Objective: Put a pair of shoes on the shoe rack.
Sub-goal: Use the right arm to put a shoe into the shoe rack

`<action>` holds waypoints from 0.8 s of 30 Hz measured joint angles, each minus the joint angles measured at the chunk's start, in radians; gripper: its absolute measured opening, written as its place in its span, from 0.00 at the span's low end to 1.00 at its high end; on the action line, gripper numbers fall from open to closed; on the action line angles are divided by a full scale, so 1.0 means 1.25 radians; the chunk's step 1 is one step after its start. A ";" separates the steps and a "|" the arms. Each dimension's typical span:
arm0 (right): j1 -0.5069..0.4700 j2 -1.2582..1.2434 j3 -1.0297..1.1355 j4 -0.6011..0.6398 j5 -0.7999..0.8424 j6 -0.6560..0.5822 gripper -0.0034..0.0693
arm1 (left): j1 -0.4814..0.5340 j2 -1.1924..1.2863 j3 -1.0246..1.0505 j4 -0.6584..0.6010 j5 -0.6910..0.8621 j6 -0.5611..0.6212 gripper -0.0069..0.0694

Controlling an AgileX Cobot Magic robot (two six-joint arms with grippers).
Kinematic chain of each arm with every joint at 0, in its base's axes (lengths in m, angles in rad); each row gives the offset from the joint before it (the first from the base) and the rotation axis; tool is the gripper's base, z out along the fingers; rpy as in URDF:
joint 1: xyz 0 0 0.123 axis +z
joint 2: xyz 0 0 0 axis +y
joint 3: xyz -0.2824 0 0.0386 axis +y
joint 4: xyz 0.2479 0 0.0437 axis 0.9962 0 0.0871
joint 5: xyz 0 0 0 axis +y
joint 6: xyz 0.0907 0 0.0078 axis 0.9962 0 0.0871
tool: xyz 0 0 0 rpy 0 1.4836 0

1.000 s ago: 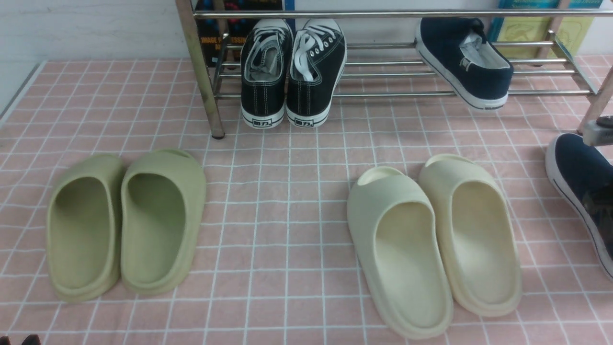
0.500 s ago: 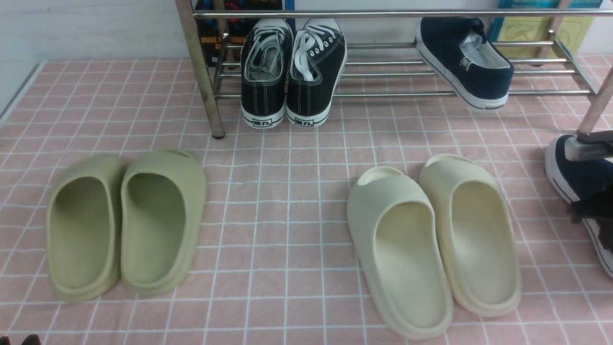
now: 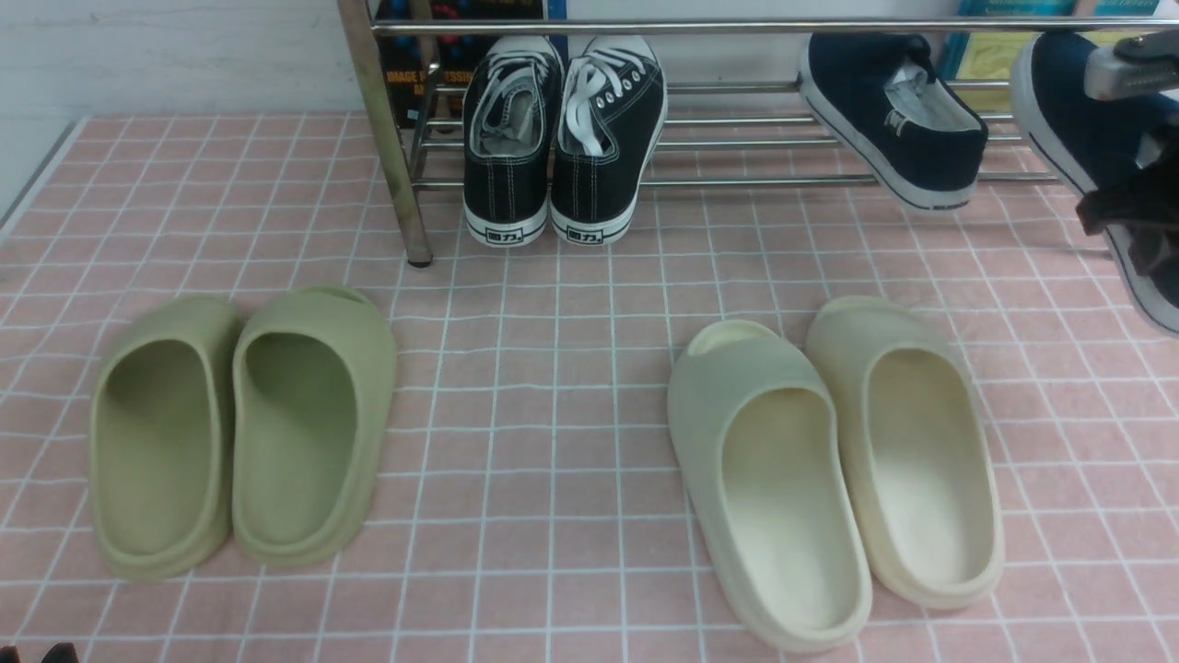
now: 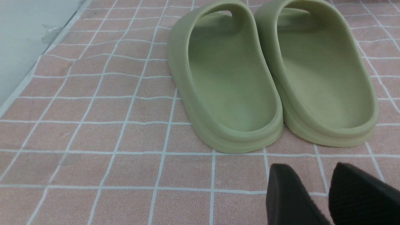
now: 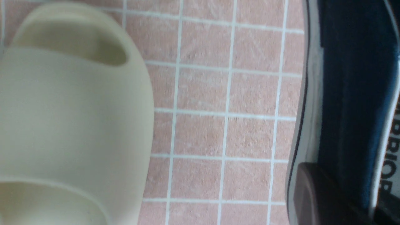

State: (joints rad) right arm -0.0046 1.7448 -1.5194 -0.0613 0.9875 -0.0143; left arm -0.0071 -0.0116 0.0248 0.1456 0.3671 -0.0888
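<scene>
Clamping the second navy slip-on [image 3: 1068, 110] by its side, the right gripper [image 3: 1138, 138] is holding it with jaws closed, clear of the pink checked cloth [image 3: 589, 304], at the right end of the shoe rack [image 3: 737, 180]. In the right wrist view, dark print on this shoe is showing "…RIOR", the rest cut off. The first navy slip-on [image 3: 893, 115] is sitting tilted on the lower bars, heel overhanging. The black lace-ups [image 3: 562, 138] are showing 回力 on each heel tab. The left gripper [image 4: 325, 187] is hovering slightly parted, gripping nothing, near the green slides [image 4: 234, 87].
</scene>
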 joint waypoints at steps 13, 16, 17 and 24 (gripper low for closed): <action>0.000 0.261 -0.309 0.000 0.062 -0.048 0.06 | 0.000 0.000 0.000 0.000 0.000 0.000 0.41; 0.000 0.300 -0.374 0.000 0.062 -0.067 0.06 | 0.000 0.000 0.000 0.000 0.000 0.000 0.41; 0.000 0.331 -0.428 0.000 0.062 -0.082 0.06 | 0.000 0.000 0.000 0.000 0.000 0.000 0.41; 0.002 0.459 -0.620 0.020 0.062 -0.114 0.06 | 0.000 0.000 0.000 0.000 0.000 0.000 0.41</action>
State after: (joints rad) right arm -0.0028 2.3179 -2.2945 -0.0365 1.0646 -0.1567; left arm -0.0071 -0.0116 0.0248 0.1456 0.3671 -0.0888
